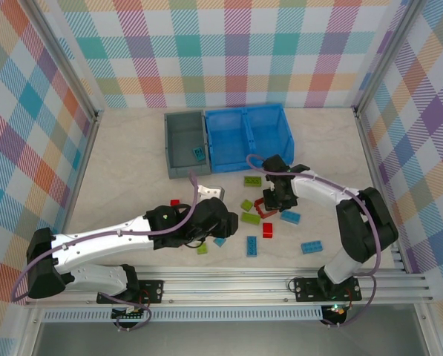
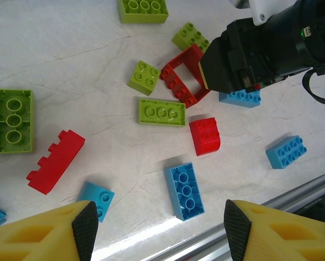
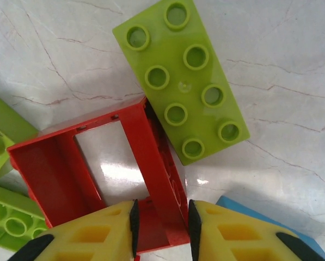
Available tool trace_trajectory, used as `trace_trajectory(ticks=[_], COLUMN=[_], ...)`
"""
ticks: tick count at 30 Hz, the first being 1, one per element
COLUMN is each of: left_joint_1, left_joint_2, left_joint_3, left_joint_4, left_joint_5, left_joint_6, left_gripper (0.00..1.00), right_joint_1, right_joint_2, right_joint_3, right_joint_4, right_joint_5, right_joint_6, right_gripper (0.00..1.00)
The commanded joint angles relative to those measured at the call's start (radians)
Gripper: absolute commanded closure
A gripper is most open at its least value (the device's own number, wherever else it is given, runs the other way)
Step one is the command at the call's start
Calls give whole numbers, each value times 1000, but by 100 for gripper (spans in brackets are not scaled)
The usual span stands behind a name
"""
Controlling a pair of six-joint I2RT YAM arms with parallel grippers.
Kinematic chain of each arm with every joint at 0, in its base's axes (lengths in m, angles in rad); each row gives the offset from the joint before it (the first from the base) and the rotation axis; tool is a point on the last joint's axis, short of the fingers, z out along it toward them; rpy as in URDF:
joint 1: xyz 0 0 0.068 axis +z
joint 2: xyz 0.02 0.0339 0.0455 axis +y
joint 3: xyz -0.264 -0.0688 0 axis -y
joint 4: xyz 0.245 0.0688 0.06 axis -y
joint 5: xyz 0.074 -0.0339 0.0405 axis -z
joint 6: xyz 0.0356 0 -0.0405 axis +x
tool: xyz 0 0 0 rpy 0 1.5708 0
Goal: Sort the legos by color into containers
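Note:
The hollow red frame lego point(image 3: 154, 157) lies on the table, with my right gripper point(image 3: 163, 228) closing on one of its walls. From above, that gripper point(image 1: 270, 199) is just in front of the blue bin point(image 1: 287, 132). A lime green 2x4 brick point(image 3: 181, 81) touches the frame. My left gripper point(image 2: 159, 228) hangs open over a light blue brick point(image 2: 185, 191) lying studs down, with nothing between its fingers. Red, blue and green legos are scattered around the frame point(image 2: 182, 76). The dark grey bin point(image 1: 168, 145) holds one blue brick point(image 1: 197, 154).
The two bins stand side by side at the back centre. Loose bricks lie between the arms, among them a red one point(image 2: 204, 136) and a blue one point(image 2: 286, 151). A metal rail point(image 1: 228, 285) runs along the near edge. Checked walls enclose the table.

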Motion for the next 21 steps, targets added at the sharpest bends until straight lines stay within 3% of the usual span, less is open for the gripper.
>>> trace_trajectory(ticks=[1,9,12,16,21], left_joint_1=[-17,-21,-21,-20,-21], left_joint_2=[-15,-4,-1,1,2], left_joint_3=[8,5,4,14,59], left_joint_4=[26,70,76,70,49], left_joint_5=[-32,-6,-6,-13,-31], left_joint_6=[-17,-11,-11,-11,-2], left_gripper=[35,35,35,35,35], right_joint_1=[-6,-7,-8,-8,-11], right_joint_2=[14,52,42,-28,-146], right_joint_3=[-3,11,11,19,114], right_joint_4=[16,10,18,-3,-144], right_joint_5=[-18,-22,-23,-31,18], right_joint_6=[-9,1,-1,1,27], right_gripper=[70,73,80,90,92])
